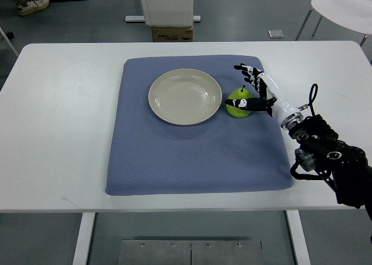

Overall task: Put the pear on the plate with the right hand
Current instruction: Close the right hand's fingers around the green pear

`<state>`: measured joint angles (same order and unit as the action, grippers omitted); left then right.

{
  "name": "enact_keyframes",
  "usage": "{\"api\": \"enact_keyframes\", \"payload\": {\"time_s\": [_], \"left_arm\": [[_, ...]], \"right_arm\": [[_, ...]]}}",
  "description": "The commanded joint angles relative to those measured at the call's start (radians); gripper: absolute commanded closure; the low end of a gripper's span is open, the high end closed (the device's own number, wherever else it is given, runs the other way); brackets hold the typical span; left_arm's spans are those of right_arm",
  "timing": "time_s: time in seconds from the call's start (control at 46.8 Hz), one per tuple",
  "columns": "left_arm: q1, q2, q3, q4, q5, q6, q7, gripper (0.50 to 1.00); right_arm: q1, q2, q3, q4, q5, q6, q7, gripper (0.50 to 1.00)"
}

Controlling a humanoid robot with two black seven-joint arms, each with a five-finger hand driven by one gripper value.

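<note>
A green pear (238,98) stands upright on the blue mat (192,154), just right of a beige plate (185,96) that holds nothing. My right hand (247,88) comes in from the right and is at the pear. Its thumb lies across the pear's front and its fingers (245,71) reach past the pear's far side, spread. The pear rests on the mat. The left arm does not show.
The mat lies on a white table (52,131). A white chair (343,9) stands at the far right. A cardboard box (172,32) and a white post are behind the table. A person's shoe (32,6) shows at the far left.
</note>
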<state>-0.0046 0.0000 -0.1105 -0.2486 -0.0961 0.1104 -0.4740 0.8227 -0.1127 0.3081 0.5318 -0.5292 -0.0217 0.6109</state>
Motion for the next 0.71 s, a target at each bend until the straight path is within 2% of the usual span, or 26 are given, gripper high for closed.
{"api": "enact_keyframes", "payload": {"time_s": [0.0,0.428,0.684], "left_arm": [[0.000,0.000,0.000,0.000,-0.001,0.000,0.000,0.500],[0.002,0.000,0.000,-0.001,-0.001,0.000,0.000,0.500],[0.000,0.000,0.000,0.000,-0.001,0.000,0.000,0.500]], "right_arm": [[0.000,0.001,-0.012,-0.003,0.000,-0.007,0.000,0.505],[-0.016,-0.001,-0.034,-0.003,0.000,-0.014,0.000,0.521],[-0.025,-0.001,-0.058,-0.003,0.000,-0.014,0.000,0.559]]}}
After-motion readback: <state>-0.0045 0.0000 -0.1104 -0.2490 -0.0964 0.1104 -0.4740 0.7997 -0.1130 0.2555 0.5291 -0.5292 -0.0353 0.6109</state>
